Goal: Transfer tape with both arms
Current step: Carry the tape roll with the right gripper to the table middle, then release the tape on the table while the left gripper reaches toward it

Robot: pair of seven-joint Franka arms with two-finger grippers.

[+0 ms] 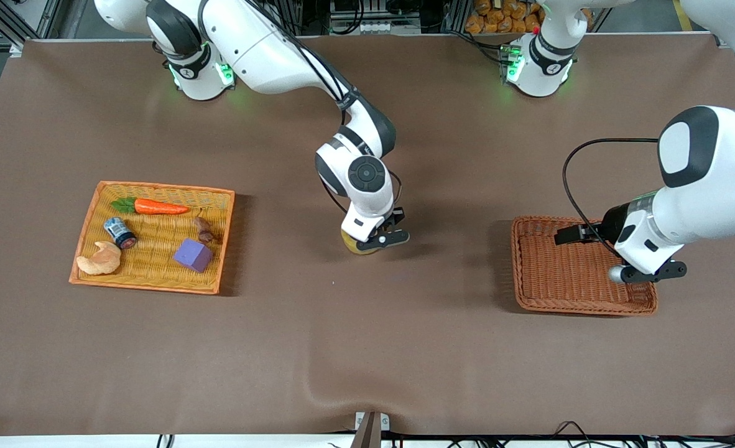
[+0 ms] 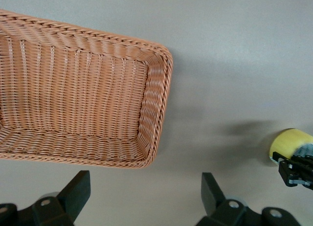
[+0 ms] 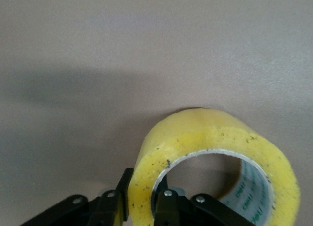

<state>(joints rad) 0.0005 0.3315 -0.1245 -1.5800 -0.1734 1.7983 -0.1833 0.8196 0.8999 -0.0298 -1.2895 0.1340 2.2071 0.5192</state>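
Observation:
The tape [image 1: 356,244] is a translucent yellow roll, held at the middle of the table between the two baskets. My right gripper [image 1: 377,239] is shut on it; in the right wrist view the tape [image 3: 215,147] has one finger outside its wall and one inside the hole, and the gripper [image 3: 144,204] pinches the wall. The tape also shows in the left wrist view [image 2: 288,144]. My left gripper [image 1: 647,274] hangs open and empty over the brown basket [image 1: 566,274], its fingers [image 2: 78,189] spread wide.
An orange tray [image 1: 87,233] toward the right arm's end holds a carrot [image 1: 156,206], a blue-and-white can [image 1: 120,232], a croissant [image 1: 100,258], a purple cube [image 1: 193,255] and a small brown item [image 1: 204,230]. The brown basket also shows in the left wrist view [image 2: 73,108].

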